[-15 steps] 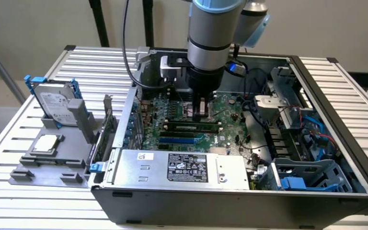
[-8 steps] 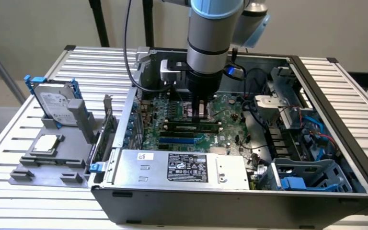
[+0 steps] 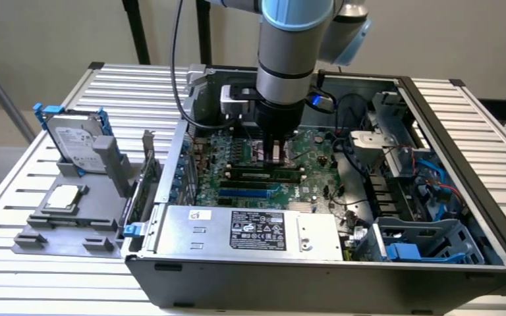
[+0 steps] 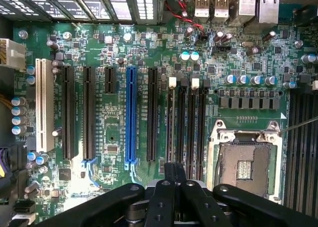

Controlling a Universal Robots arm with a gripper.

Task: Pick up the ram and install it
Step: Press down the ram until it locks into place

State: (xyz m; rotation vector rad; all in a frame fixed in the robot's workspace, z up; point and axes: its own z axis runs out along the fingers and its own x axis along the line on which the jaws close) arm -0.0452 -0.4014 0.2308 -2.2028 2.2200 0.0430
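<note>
**Slatted table carries the open case**

A ribbed metal table (image 3: 464,125) bears the open computer case (image 3: 323,276), right beneath the gripper (image 3: 275,155). Off to the gripper's side, towards the exterior view's left, a grey holder tray (image 3: 68,227) sits on the slats.

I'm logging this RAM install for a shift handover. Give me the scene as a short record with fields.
setting: open computer case on a slatted table
gripper: shut, lowered inside the case over the motherboard
held: nothing can be made out between the fingers
beneath gripper: memory slots beside the bare CPU socket
expansion slots: blue slot among black ones
outside case: hard drive upright in a grey holder
</note>
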